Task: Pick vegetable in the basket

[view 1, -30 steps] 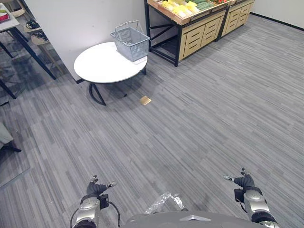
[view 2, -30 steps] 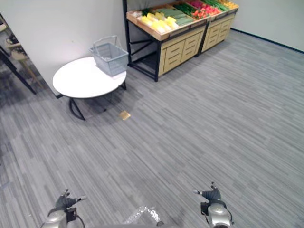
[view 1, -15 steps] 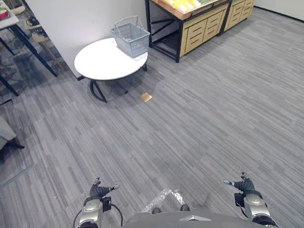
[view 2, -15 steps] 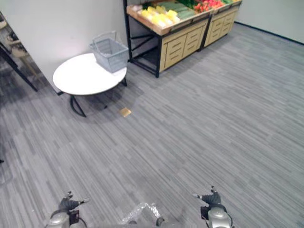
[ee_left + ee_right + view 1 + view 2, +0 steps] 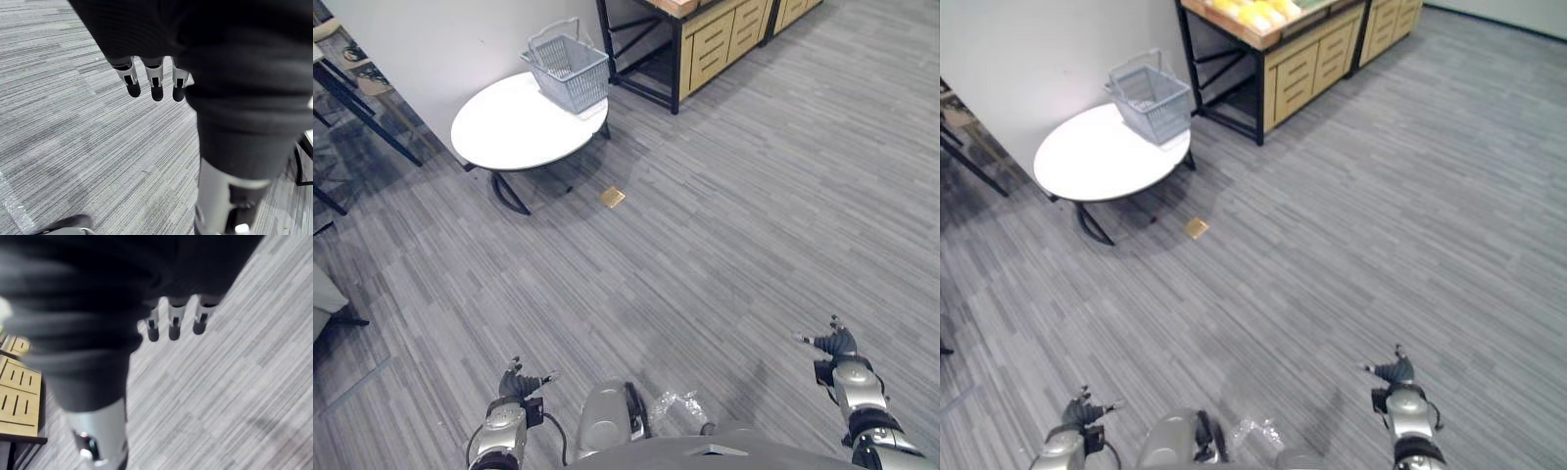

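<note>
Left robot hand [image 5: 516, 385] and right robot hand [image 5: 835, 344] hang low over the grey floor [image 5: 734, 215], fingers loosely straight, holding nothing. Far ahead of the left robot hand, a grey wire basket [image 5: 568, 67] stands on the round white table [image 5: 504, 127]. Beyond it, yellow produce [image 5: 1252, 12] lies on a wooden stand [image 5: 1301, 70].

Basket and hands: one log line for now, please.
basket: on white table | left hand: open, empty | right hand: open, empty | pick: not started

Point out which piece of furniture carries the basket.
The low round white table: the grey basket stands on its far edge. The wooden stand beside it holds yellow produce.
</note>
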Robot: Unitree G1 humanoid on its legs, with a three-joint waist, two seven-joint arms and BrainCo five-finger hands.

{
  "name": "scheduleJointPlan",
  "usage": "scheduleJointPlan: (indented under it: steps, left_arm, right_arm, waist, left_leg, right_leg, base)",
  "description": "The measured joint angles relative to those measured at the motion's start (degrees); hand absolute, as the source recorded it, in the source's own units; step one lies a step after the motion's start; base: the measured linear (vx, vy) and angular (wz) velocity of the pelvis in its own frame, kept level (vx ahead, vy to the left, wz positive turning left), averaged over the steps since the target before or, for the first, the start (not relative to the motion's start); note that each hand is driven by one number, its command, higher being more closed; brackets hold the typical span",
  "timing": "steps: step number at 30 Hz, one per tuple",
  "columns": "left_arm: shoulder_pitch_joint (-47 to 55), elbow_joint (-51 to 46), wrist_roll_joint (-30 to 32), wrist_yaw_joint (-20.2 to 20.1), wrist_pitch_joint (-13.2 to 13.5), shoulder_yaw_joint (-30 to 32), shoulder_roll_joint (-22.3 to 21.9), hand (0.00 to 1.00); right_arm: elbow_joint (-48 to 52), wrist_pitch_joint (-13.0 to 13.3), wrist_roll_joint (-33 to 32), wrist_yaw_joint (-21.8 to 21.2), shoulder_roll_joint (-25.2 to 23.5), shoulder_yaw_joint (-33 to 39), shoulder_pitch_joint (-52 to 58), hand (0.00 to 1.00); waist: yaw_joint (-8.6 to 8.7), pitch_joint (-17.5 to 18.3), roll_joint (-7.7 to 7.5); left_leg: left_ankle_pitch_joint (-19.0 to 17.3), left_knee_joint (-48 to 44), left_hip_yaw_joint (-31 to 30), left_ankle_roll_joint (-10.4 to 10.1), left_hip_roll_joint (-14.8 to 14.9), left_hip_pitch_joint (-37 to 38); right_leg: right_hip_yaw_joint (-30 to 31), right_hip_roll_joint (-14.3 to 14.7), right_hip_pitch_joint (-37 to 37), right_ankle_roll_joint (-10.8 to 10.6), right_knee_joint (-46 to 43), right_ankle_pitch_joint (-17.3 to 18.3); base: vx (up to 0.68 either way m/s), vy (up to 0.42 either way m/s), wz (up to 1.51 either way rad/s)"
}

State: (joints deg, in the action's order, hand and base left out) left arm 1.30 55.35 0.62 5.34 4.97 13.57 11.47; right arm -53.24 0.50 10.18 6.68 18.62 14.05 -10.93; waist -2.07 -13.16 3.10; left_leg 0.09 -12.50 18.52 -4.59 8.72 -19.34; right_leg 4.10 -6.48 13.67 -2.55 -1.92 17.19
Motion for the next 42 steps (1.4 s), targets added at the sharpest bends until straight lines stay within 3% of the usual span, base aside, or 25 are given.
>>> scheduleJointPlan:
  steps: [2, 4, 6, 7, 8, 10, 12, 14, 16, 17, 19, 20, 21, 23, 26, 27, 29, 32, 34, 35, 36, 37, 39, 41, 42]
  left_arm:
    - [0.5, -0.1, 0.0, 0.0, 0.4, 0.0, -0.5, 0.00]
    - [0.7, 0.0, 0.1, -0.1, 0.4, 0.0, -0.7, 0.00]
    - [2.2, -0.1, 0.1, -0.1, 0.3, 0.0, -0.3, 0.00]
    - [2.8, -0.1, 0.1, -0.2, 0.2, -0.1, -0.1, 0.00]
    - [3.3, -0.3, 0.1, -0.2, 0.2, -0.2, 0.1, 0.00]
    - [3.5, -1.8, 0.1, -0.1, 0.2, -0.3, 0.3, 0.00]
    - [2.4, -3.4, 0.1, -0.1, 0.3, -1.3, 0.7, 0.00]
    - [1.6, -4.7, 0.1, 0.0, 0.4, -1.5, 0.9, 0.00]
    - [0.3, -4.7, 0.1, 0.0, 0.5, -2.2, 0.8, 0.00]
    - [-0.2, -4.7, 0.2, 0.0, 0.6, -2.2, 1.0, 0.00]
    - [0.1, -4.6, 0.7, 0.0, 0.7, -2.2, 1.4, 0.00]
    - [0.5, -4.4, 1.3, -0.2, 0.7, -2.3, 0.4, 0.00]
    - [0.8, -4.3, 1.4, -0.4, 0.7, -2.3, -0.3, 0.00]
    - [2.3, -2.9, 1.4, -0.4, 1.1, -2.1, -2.5, 0.00]
    - [3.5, -1.8, 1.3, -0.4, 0.9, -1.6, -4.1, 0.00]
    - [4.3, -1.8, 1.3, -0.4, 0.8, -1.6, -4.4, 0.00]
    - [4.6, -1.9, 1.3, -0.3, 0.8, -1.6, -4.4, 0.00]
    - [4.8, -1.9, 1.3, -0.3, 0.7, -0.8, -4.4, 0.00]
    - [4.9, -1.9, 1.3, -0.3, 0.7, -0.6, -4.6, 0.00]
    - [5.9, -1.9, 1.3, -0.3, 0.7, -0.4, -4.9, 0.00]
    - [5.8, -2.3, 1.3, -0.2, 0.7, -0.1, -5.0, 0.00]
    - [5.8, -2.4, 1.4, -0.1, 0.8, -0.1, -5.2, 0.00]
    - [6.3, -1.8, 2.7, 0.0, 0.6, 0.0, -6.4, 0.00]
    - [7.2, -1.7, 3.4, -0.1, 0.3, -0.5, -5.8, 0.00]
    - [7.2, -1.6, 3.4, -0.1, 0.2, -1.1, -5.3, 0.00]
  right_arm:
    - [-0.6, 0.0, 0.1, -0.4, -1.0, -2.4, 0.0, 0.00]
    - [-0.6, 0.1, 0.2, -0.7, -2.3, -3.4, 0.0, 0.00]
    - [-0.5, 0.0, 0.3, -0.9, -4.8, -4.0, 0.4, 0.00]
    - [-0.4, 0.1, 0.4, -1.0, -5.5, -4.9, 0.4, 0.00]
    - [0.3, 0.1, 1.1, -1.2, -5.8, -6.8, 0.4, 0.00]
    - [2.8, 0.2, 2.5, -1.2, -6.0, -8.2, 0.6, 0.00]
    - [7.9, 0.6, 2.5, -1.1, -6.0, -8.1, 1.5, 0.00]
    - [10.9, 0.9, 2.5, -1.1, -5.9, -7.7, 2.0, 0.00]
    - [12.5, 1.0, 2.6, -0.9, -4.8, -7.2, 2.0, 0.00]
    - [13.6, 1.0, 2.9, -0.4, -4.6, -5.8, 1.9, 0.00]
    - [14.7, 0.8, 4.8, 0.5, -4.0, -5.0, 2.0, 0.00]
    - [15.4, 0.5, 5.4, 0.8, -2.5, -4.9, 1.6, 0.00]
    - [15.9, 0.4, 6.4, 0.9, -1.9, -4.7, 1.3, 0.00]
    - [18.1, 0.0, 8.4, 1.2, -0.5, -4.7, -1.7, 0.00]
    - [18.6, -0.1, 9.2, 2.1, -0.1, -7.3, -4.7, 0.00]
    - [19.1, -0.1, 9.2, 2.7, -0.2, -8.4, -6.2, 0.00]
    - [20.7, 0.1, 9.2, 3.2, 0.0, -9.1, -8.4, 0.00]
    - [20.9, 0.3, 9.2, 3.7, 1.3, -9.2, -12.0, 0.00]
    - [20.9, 0.4, 9.3, 3.7, 3.3, -9.6, -13.2, 0.00]
    - [20.9, 0.4, 9.7, 3.9, 4.5, -9.8, -13.9, 0.00]
    - [20.8, 0.4, 10.5, 4.5, 4.7, -10.2, -14.1, 0.00]
    - [20.8, 0.5, 11.6, 4.7, 5.0, -10.2, -14.6, 0.00]
    - [20.5, 0.5, 14.9, 4.8, 5.0, -10.2, -16.8, 0.00]
    - [20.5, 0.7, 16.1, 4.8, 5.0, -10.5, -19.3, 0.00]
    - [20.5, 0.6, 16.2, 4.9, 5.0, -10.7, -20.3, 0.00]
  waist:
    - [-1.11, 0.1, -1.33]
    - [-1.64, 0.3, -3.21]
    - [-1.76, 0.2, -5.54]
    - [-1.76, 0.2, -5.90]
    - [-1.65, 0.2, -5.82]
    - [-0.65, 0.1, -5.53]
    - [0.14, 0.2, -4.96]
    - [1.65, 0.0, -4.63]
    - [2.58, 0.0, -3.98]
    - [2.56, 0.0, -4.10]
    - [2.56, 0.6, -5.43]
    - [2.33, 0.9, -3.95]
    - [2.05, 1.6, -2.58]
    - [1.21, 2.2, 1.15]
    - [0.79, 0.8, 1.83]
    - [-0.31, 0.2, 2.07]
    - [-1.65, -0.3, 1.22]
    - [-2.03, -0.8, 0.47]
    - [-2.02, -1.0, -0.11]
    - [-2.46, -1.0, -0.05]
    - [-2.89, -1.1, -2.69]
    - [-2.66, -1.1, -2.99]
    - [-3.88, -1.3, -3.89]
    - [-4.04, -1.6, -4.38]
    - [-3.86, -1.8, -4.64]
  left_leg:
    - [-0.2, -4.5, -0.6, 3.8, -2.3, -0.5]
    - [-2.4, -5.4, 0.0, 6.8, -4.2, 0.4]
    - [-6.8, -5.8, -0.1, 8.4, -6.0, 5.8]
    - [-8.0, -5.4, -0.8, 8.6, -6.3, 8.8]
    - [-9.4, -4.2, -2.1, 8.6, -6.6, 12.9]
    - [-9.7, 0.3, -4.3, 8.6, -7.2, 18.8]
    - [-10.0, 4.8, -8.5, 8.0, -7.2, 23.4]
    - [-10.4, 6.5, -12.0, 6.7, -6.5, 25.9]
    - [-12.1, 6.7, -15.9, 4.9, -4.6, 27.8]
    - [-13.5, 7.1, -17.8, 3.0, -3.5, 29.2]
    - [-16.6, 7.4, -20.6, 0.3, -2.5, 31.8]
    - [-19.0, 6.0, -22.1, -1.2, -0.5, 33.3]
    - [-19.2, 4.4, -22.1, -1.4, 0.7, 32.8]
    - [-15.9, -8.5, -22.6, -1.8, 3.5, 27.5]
    - [-6.5, -33.2, -21.1, -2.6, 6.4, 18.6]
    - [-7.9, -41.9, -16.4, -0.8, 8.6, 15.4]
    - [-10.5, -45.1, -7.1, 1.0, 10.4, 9.2]
    - [-12.4, -30.9, 1.4, 1.5, 8.0, 3.2]
    - [-8.9, -13.8, 5.8, 2.0, 3.8, 2.4]
    - [0.0, -4.4, 6.1, 6.4, 0.9, 3.2]
    - [0.7, -0.8, 6.5, 8.1, -2.8, 6.1]
    - [-0.3, -1.3, 5.7, 8.7, -3.2, 6.1]
    - [-4.7, -2.8, 4.4, 9.3, -4.0, 9.8]
    - [-6.4, 0.0, 2.9, 8.9, -5.2, 15.3]
    - [-6.7, 0.8, 2.1, 8.8, -5.6, 17.0]
  right_leg:
    - [-0.1, -2.3, -0.6, 0.6, -5.1, 0.8]
    - [0.1, -3.8, -4.6, -1.6, -15.7, -0.4]
    - [2.8, -4.1, -10.4, -12.6, -34.9, -8.8]
    - [3.2, -3.3, -12.4, -12.6, -42.4, -11.4]
    - [2.3, -2.2, -15.9, -12.5, -52.6, -11.2]
    - [-2.5, -2.2, -21.2, -11.1, -59.2, -9.5]
    - [-7.4, -2.6, -27.2, -6.3, -54.7, -5.7]
    - [-8.3, -2.2, -30.6, -4.9, -42.8, -5.1]
    - [-8.0, -1.7, -31.4, -3.9, -22.6, -7.5]
    - [-6.7, -2.0, -31.3, -4.2, -10.3, -12.2]
    - [-4.1, -3.2, -31.7, -5.6, -4.0, -14.3]
    - [-4.2, -1.8, -32.6, -7.0, -9.8, -20.2]
    - [-4.1, -0.8, -33.5, -6.4, -12.6, -20.1]
    - [-6.4, 1.8, -32.8, -3.2, -16.6, -14.7]
    - [-9.1, 3.1, -22.7, -0.8, -12.7, -11.4]
    - [-9.8, 3.6, -17.6, 0.3, -9.8, -11.0]
    - [-10.5, 3.2, -11.4, 0.7, -5.2, -10.3]
    - [-13.0, 1.6, -7.1, -0.4, -1.2, -9.7]
    - [-15.1, -0.1, -4.6, -2.9, 0.3, -8.6]
    - [-15.9, -1.0, -2.5, -4.5, 0.9, -7.3]
    - [-16.3, -2.9, -1.5, -4.7, 0.6, -7.3]
    - [-16.3, -3.0, -1.7, -4.6, -0.6, -8.2]
    - [-15.1, -4.5, -3.7, -5.8, -14.0, -9.2]
    - [-11.1, -5.8, -11.4, -10.7, -35.8, -11.4]
    - [-9.2, -5.6, -14.0, -11.1, -42.3, -10.6]
  base:
    - [0.43, 0.273, -0.12]
    - [0.53, 0.282, 0.11]
    - [0.53, 0.232, 0.18]
    - [0.66, 0.212, 0.21]
    - [0.55, 0.140, 0.29]
    - [0.51, 0.067, 0.60]
    - [0.42, -0.033, 0.86]
    - [0.55, -0.192, 1.19]
    - [0.58, -0.327, 1.22]
    - [0.54, -0.375, 0.83]
    - [0.60, -0.466, 0.98]
    - [0.63, -0.482, 0.79]
    - [0.62, -0.441, 0.42]
    - [0.61, -0.432, 0.23]
    - [0.51, -0.286, 0.28]
    - [0.47, -0.197, 0.12]
    - [0.48, -0.134, 0.06]
    - [0.46, 0.031, 0.33]
    - [0.49, 0.164, 0.44]
    - [0.54, 0.174, 0.49]
    - [0.63, 0.205, 0.54]
    - [0.48, 0.171, 0.60]
    - [0.51, 0.204, 0.40]
    - [0.40, 0.108, 0.36]
    - [0.31, 0.015, 0.60]
